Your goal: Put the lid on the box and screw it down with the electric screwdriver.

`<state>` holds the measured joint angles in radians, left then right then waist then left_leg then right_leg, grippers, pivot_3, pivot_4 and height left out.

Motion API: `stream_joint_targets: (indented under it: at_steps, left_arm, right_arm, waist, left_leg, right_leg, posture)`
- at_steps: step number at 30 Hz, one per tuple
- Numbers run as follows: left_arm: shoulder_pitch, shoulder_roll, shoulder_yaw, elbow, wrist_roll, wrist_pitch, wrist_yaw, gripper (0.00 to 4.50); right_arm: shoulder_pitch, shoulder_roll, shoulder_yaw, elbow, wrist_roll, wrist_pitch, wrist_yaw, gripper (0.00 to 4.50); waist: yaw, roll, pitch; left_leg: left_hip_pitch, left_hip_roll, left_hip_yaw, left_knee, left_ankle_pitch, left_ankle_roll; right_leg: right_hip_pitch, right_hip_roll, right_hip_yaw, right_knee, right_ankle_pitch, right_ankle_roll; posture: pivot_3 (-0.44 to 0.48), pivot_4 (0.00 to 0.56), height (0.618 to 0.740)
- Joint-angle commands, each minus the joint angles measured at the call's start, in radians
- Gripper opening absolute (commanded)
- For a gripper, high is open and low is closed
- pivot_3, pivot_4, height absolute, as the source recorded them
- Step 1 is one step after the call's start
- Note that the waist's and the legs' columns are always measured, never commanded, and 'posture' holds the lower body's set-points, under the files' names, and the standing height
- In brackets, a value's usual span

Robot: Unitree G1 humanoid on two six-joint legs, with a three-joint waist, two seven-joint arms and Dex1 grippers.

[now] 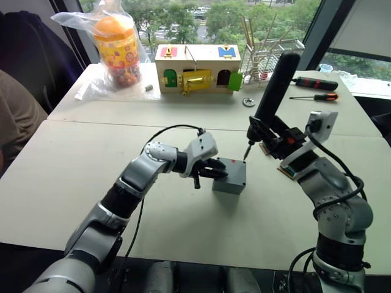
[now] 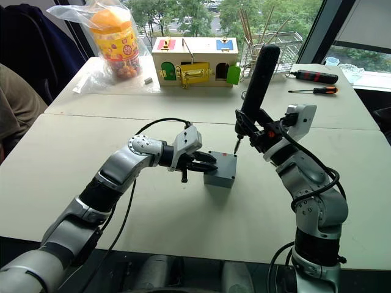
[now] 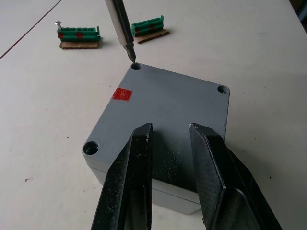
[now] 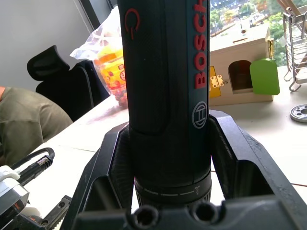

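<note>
While the box (image 1: 230,177) sits near the middle of the front table (image 1: 73,177), well in from every edge, the lid (image 3: 163,103) lies flat on top of it with its corner screw holes showing and a small red mark near one corner. From the box's left side the left gripper (image 1: 211,170) reaches in, its two black fingers (image 3: 132,172) parted a little and laid over the lid's near edge, their tips resting on the grey top rather than clamping the sides. On the right, the right gripper (image 1: 273,138) is closed around the lower body of the electric screwdriver (image 1: 274,83), which stands nearly upright, leaning slightly away from the robot. Its thin metal bit (image 3: 121,28) points down at the lid's far right corner, the tip just at the rim of that screw hole; whether it touches is hard to tell. Just to the right of the box lie two small green terminal blocks (image 3: 79,34). Along the far table's back edge stand a wooden box with coloured doors (image 1: 197,67), a bagged orange container (image 1: 116,44) to its left, and two hand screwdrivers (image 1: 314,89) toward the right corner.
</note>
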<state>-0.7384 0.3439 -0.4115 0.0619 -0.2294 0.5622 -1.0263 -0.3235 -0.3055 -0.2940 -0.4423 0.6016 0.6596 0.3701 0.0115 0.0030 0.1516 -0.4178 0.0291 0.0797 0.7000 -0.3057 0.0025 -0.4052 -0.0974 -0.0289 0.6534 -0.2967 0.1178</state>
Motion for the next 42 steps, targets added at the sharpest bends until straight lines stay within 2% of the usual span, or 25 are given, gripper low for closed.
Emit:
stream_joint_targets:
  at_steps: [1,13,19,24,29,42]
  left_arm:
    - [0.011,0.001,0.008,-0.035,-0.004,0.011,-0.005,1.20]
    - [0.012,0.004,0.005,-0.038,0.002,0.018,-0.004,1.20]
    - [0.015,0.000,-0.025,0.005,0.039,-0.019,-0.002,1.20]
    - [0.017,-0.015,-0.028,0.040,0.056,-0.035,0.001,1.20]
    - [0.022,-0.016,-0.032,0.042,0.066,-0.044,-0.008,1.20]
    - [0.027,-0.022,-0.026,0.045,0.075,-0.042,-0.017,1.20]
  right_arm:
    - [-0.005,-0.015,0.006,-0.023,0.003,-0.048,0.008,1.82]
    - [0.060,-0.047,0.063,-0.006,-0.034,-0.101,0.027,1.82]
    - [0.135,-0.032,0.125,0.005,-0.069,-0.158,0.041,1.82]
    - [0.173,-0.016,0.132,0.026,-0.086,-0.202,0.026,1.82]
    - [0.225,-0.001,0.166,0.048,-0.110,-0.224,0.020,1.82]
    - [0.254,0.013,0.222,0.084,-0.164,-0.281,0.026,1.82]
  waist:
    - [0.000,0.000,0.000]
    - [0.000,0.000,0.000]
    - [0.000,-0.001,-0.001]
    - [0.000,-0.002,-0.001]
    - [0.000,-0.004,-0.003]
    - [-0.001,-0.015,-0.016]
  left_leg:
    - [0.000,0.000,0.000,0.000,0.000,0.000]
    - [0.000,0.000,0.000,0.000,0.000,0.000]
    - [0.001,0.000,0.000,0.000,0.000,0.000]
    - [0.011,0.001,-0.001,-0.001,-0.004,0.007]
    - [0.011,0.001,-0.001,-0.001,-0.004,0.007]
    - [0.013,0.003,-0.001,-0.002,-0.004,0.007]
  right_leg:
    - [0.000,0.000,0.000,0.000,0.000,0.000]
    - [0.000,0.000,0.000,0.000,0.000,0.000]
    - [0.001,0.000,0.000,0.000,0.000,0.000]
    - [0.012,0.000,-0.001,-0.002,0.000,0.000]
    - [0.012,0.000,-0.001,-0.002,0.000,0.000]
    - [0.014,0.001,-0.001,-0.003,0.000,-0.001]
  posture:
    - [0.000,0.150,0.708]
    - [0.000,0.150,0.708]
    - [0.000,0.150,0.708]
    - [0.000,0.150,0.708]
    - [0.000,0.150,0.708]
    - [0.000,0.150,0.708]
